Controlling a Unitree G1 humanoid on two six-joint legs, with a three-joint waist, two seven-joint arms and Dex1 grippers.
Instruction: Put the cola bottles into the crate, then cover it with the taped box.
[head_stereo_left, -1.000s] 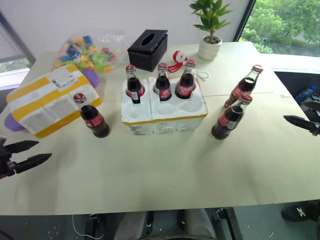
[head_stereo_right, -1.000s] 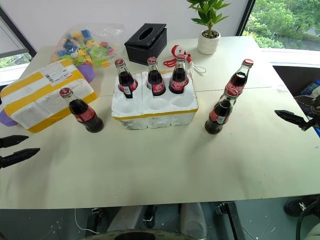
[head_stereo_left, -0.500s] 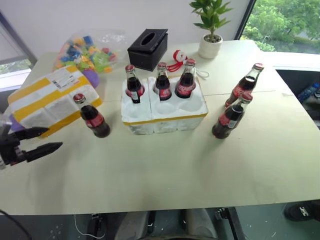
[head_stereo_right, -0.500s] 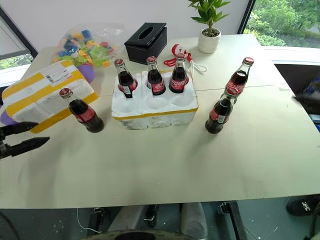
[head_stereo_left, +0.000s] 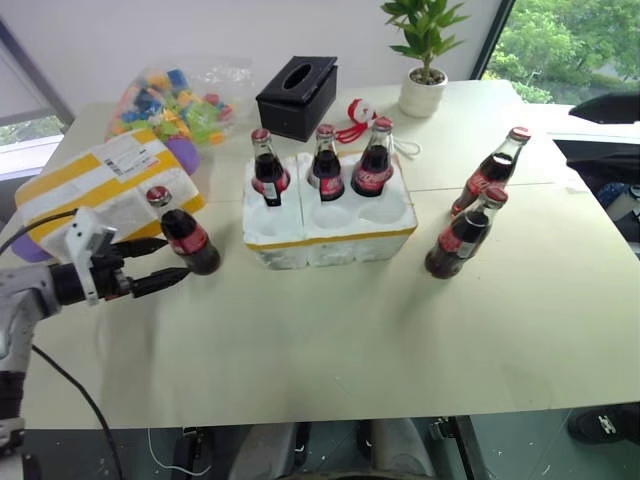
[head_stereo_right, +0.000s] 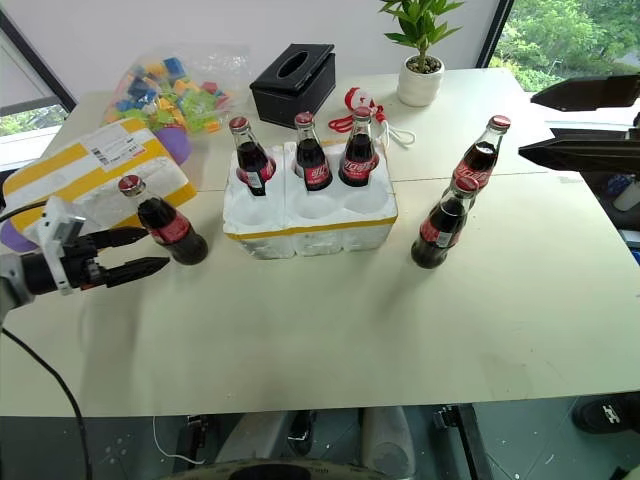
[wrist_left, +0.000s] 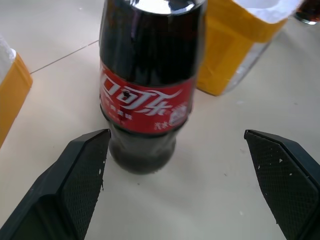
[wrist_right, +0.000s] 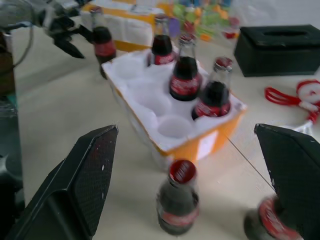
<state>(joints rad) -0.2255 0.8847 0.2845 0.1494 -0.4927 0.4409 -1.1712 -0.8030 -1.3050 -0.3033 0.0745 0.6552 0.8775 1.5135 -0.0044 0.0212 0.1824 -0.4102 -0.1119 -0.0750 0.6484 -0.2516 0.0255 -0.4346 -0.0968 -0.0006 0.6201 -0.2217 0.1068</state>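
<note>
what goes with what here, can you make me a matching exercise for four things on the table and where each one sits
Things:
1. taped box
2. black tissue box
3. potted plant
4. left claw

Places:
A. far edge, right of the crate
B. open beside the lone cola bottle
C. behind the crate's bottles
D. left side, by the purple thing

Pairs: 1-D, 2-C, 3-A, 4-B

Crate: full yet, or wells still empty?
Half full. The crate holds three cola bottles upright in its back row; the three front wells are empty. Three more bottles stand on the table outside it.
</note>
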